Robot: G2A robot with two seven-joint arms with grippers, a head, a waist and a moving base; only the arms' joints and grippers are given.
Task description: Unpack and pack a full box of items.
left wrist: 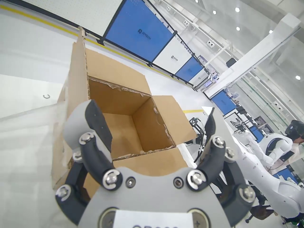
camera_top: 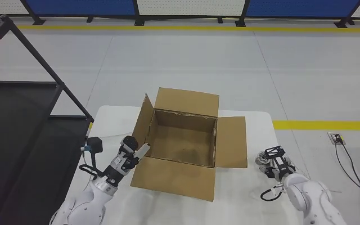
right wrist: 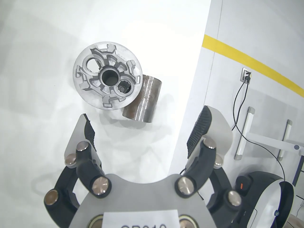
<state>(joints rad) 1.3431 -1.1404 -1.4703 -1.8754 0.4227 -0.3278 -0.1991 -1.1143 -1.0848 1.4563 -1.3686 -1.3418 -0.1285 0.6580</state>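
An open cardboard box (camera_top: 183,140) stands mid-table with its flaps spread; its inside (left wrist: 123,129) looks bare. My left gripper (camera_top: 136,153) is open beside the box's left flap, with nothing between its fingers (left wrist: 95,117). At the table's right end lies a round grey metal disc part (right wrist: 107,80) with holes, resting against a short steel cylinder (right wrist: 142,103); both appear small in the top view (camera_top: 261,161). My right gripper (right wrist: 147,124) hangs open just above and short of these parts, by the table's right edge (camera_top: 275,159).
The white table (camera_top: 112,121) has bare room left of the box. A black frame and dark surface (camera_top: 34,129) stand off the table's left side. A floor socket with a cable (camera_top: 336,138) lies to the right. A small black device (camera_top: 94,145) sits near the left arm.
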